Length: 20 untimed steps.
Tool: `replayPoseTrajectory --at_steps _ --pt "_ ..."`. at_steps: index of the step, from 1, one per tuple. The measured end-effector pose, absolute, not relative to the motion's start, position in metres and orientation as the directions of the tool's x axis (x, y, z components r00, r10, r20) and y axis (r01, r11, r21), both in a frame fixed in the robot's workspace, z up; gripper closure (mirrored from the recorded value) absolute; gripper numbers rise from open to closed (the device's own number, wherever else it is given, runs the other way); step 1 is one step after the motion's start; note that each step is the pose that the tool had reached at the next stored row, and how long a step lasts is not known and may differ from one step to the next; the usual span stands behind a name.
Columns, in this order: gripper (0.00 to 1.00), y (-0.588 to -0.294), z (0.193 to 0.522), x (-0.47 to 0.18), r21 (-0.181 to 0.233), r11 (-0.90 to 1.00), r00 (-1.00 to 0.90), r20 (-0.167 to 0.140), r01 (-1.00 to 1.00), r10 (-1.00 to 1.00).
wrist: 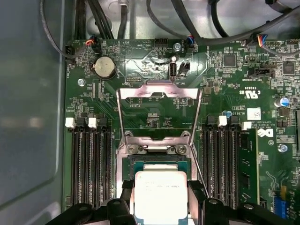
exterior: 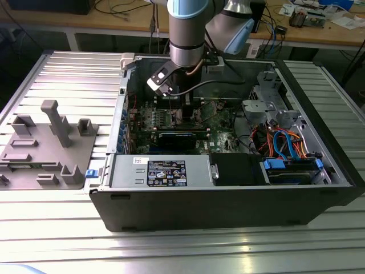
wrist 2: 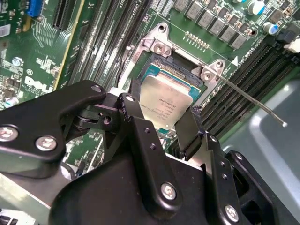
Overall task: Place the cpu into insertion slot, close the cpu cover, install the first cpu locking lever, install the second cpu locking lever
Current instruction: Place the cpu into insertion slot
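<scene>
Matte black fingers (wrist 2: 188, 133), flat and narrow, pinch the cpu (wrist 2: 166, 103) by two opposite edges, its smooth silver-grey square top facing up. The chip hangs low over the insertion slot (wrist 2: 174, 63), a dark square recess rimmed in bright metal amid green circuit board. Beyond, the cpu cover (wrist: 159, 90), a thin silvery windowed frame, stands swung open. Farther out, the grey computer case (exterior: 228, 194) lies on a ribbed metal worktop (exterior: 57, 68).

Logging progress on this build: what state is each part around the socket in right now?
gripper: shut on the cpu.
cpu: held over the insertion slot.
insertion slot: uncovered.
cpu cover: swung open.
locking lever: unlatched, standing free.
computer case: side open.
</scene>
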<state>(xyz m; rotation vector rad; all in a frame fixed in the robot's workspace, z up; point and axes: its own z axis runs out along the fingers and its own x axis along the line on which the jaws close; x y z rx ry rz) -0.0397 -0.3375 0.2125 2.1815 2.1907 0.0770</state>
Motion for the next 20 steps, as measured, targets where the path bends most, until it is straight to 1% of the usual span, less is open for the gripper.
replayPoseTrajectory --at_steps 20 --pt "0.46 -0.337 0.200 -0.040 0.070 0.002 -0.002 0.001 0.998 1.000"
